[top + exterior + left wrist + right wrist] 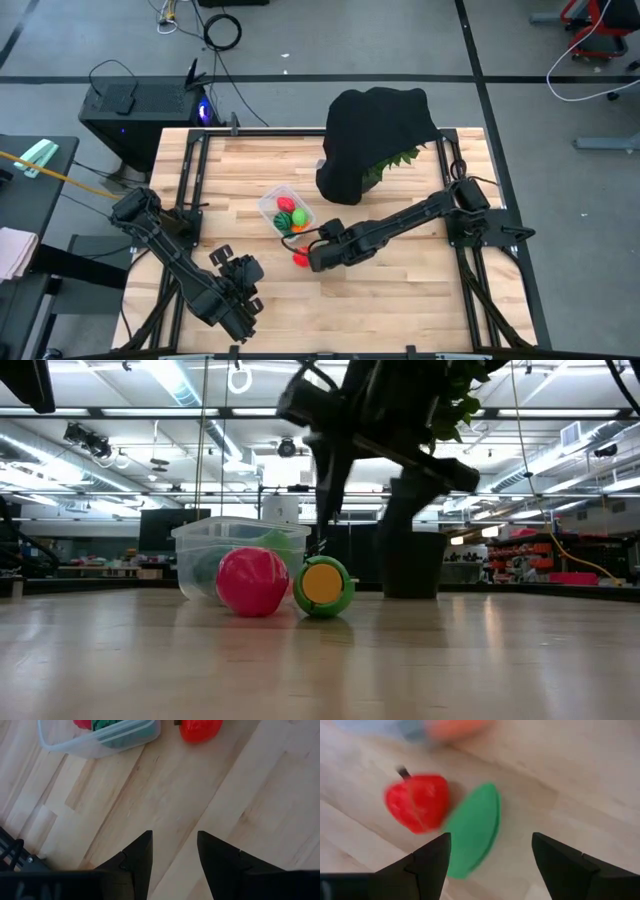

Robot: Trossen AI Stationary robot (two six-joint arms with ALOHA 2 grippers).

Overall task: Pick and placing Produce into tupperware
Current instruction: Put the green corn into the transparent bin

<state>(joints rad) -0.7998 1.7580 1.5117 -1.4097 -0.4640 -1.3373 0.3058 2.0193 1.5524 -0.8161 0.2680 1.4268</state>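
The wooden table (400,290) is smooth. The clear plastic tupperware (272,203) already holds some produce. The right gripper (490,855) hangs wide open and empty above a green piece (472,830) lying against a glossy red fruit (417,802). Closing there may push both round toys away. The left gripper (172,852) waits open near the table's front edge.

The light wooden plank table (400,290) stands on a grey floor (90,40) marked with dark tape lines (478,60). A black computer case (135,105) sits beside the table. Coiled black cables (222,30) lie on the floor. Long fluorescent ceiling lights (170,380) illuminate the room.
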